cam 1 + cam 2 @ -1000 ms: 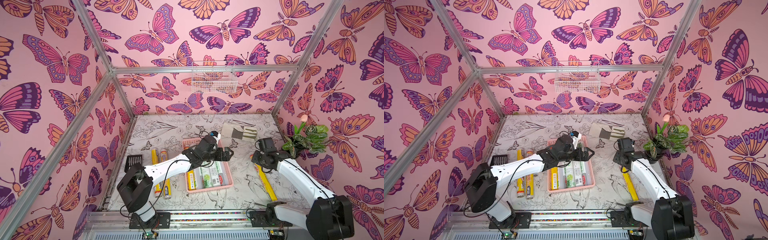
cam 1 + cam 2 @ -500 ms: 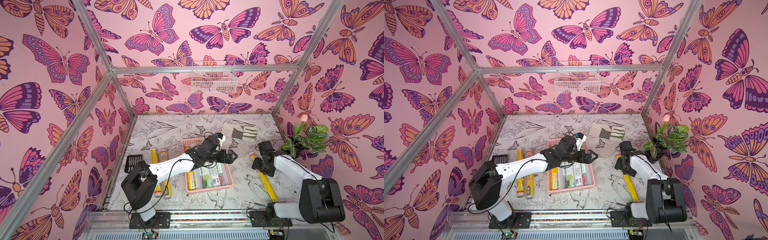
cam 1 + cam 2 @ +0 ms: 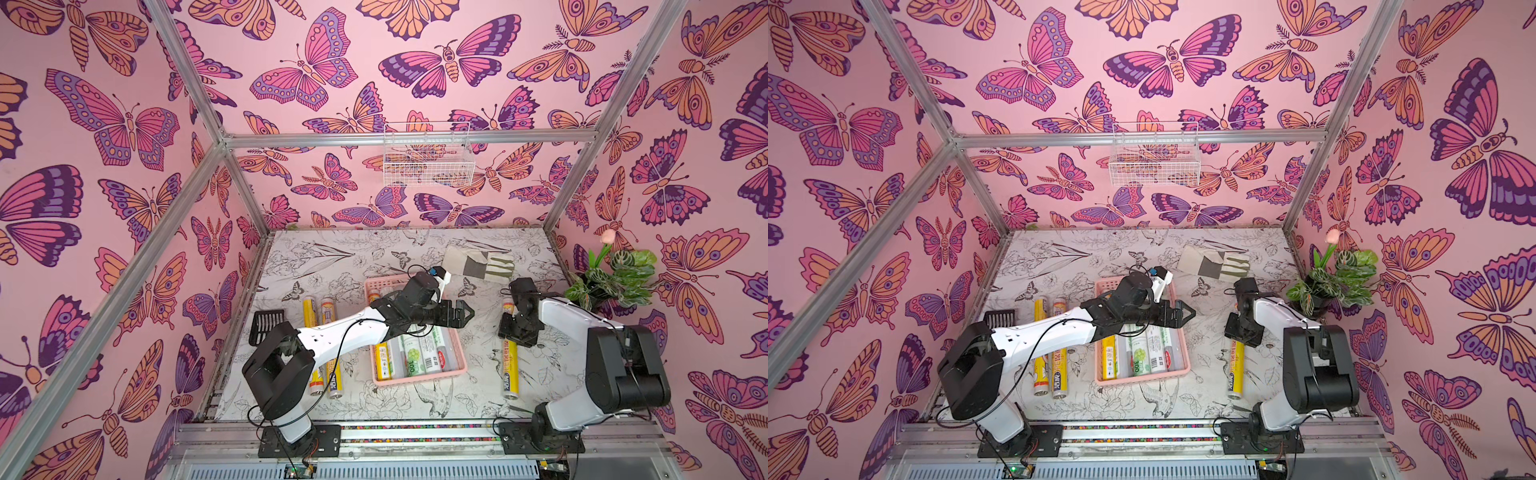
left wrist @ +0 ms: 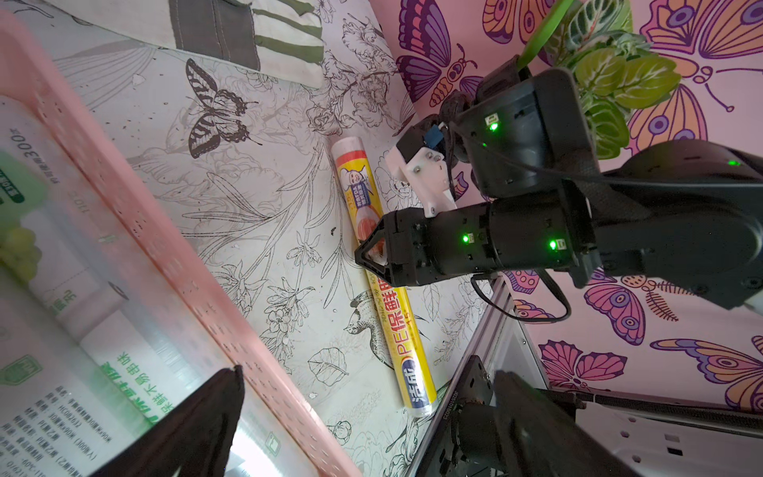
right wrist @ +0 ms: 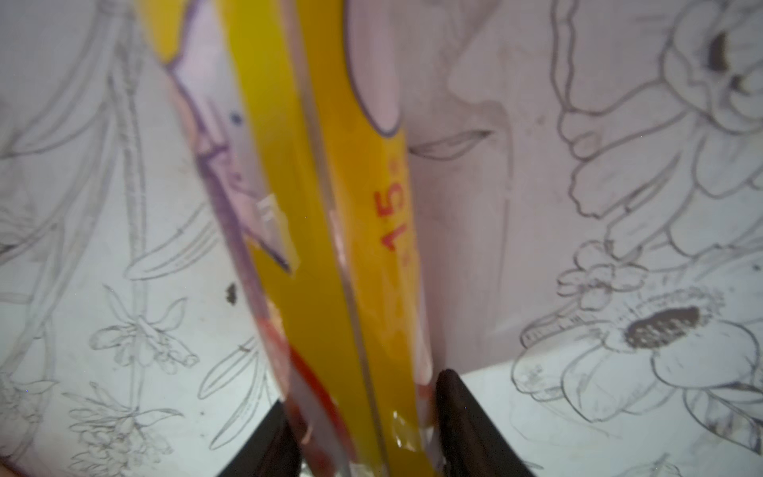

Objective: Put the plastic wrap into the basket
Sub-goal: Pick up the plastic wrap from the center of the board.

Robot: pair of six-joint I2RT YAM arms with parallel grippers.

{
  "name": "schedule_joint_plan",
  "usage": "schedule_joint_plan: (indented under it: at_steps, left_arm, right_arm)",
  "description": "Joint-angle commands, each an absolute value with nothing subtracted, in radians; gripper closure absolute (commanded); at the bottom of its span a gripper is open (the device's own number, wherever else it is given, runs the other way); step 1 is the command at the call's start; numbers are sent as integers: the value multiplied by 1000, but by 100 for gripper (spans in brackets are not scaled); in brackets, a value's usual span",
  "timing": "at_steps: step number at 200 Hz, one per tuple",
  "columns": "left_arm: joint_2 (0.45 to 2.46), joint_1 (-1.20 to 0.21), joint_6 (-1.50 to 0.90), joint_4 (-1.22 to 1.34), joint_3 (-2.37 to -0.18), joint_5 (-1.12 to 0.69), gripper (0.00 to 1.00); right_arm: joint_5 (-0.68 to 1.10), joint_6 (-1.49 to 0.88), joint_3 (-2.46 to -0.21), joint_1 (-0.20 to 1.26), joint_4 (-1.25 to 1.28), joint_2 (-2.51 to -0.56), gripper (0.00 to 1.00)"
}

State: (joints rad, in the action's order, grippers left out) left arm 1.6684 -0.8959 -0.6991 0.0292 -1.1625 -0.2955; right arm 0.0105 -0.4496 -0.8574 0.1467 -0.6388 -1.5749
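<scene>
The pink basket (image 3: 415, 380) (image 3: 1142, 376) sits mid-table holding several rolls of plastic wrap (image 3: 415, 357), yellow and clear with green print. Two more yellow rolls (image 3: 309, 307) lie left of it, partly under my left arm. My left gripper (image 3: 465, 311) (image 3: 1187, 312) (image 4: 367, 371) hovers open and empty over the basket's right rim (image 4: 165, 231). To the right, a yellow roll (image 3: 510, 370) (image 3: 1235, 370) (image 4: 402, 322) lies on the table. My right gripper (image 3: 517, 332) (image 3: 1241, 332) (image 5: 359, 396) is down on its far half, fingers (image 5: 462, 413) pressed against both sides of the roll (image 5: 330, 206).
A grey-white glove (image 3: 478, 264) lies behind the basket. A black slotted scoop (image 3: 266, 324) sits at the left wall, a potted plant (image 3: 615, 278) at the right wall. A white wire basket (image 3: 428, 162) hangs on the back wall.
My right gripper has dropped onto the yellow roll, opening wider and then closing round it. My left gripper has drifted a little to the right over the basket's rim, still open.
</scene>
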Motion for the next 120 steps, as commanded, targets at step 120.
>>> schedule_joint_plan:
  at_steps: [120]
  left_arm:
    - [1628, -879, -702, 34, -1122, -264, 0]
  right_arm:
    - [-51, -477, -836, 282, -690, -1579, 41]
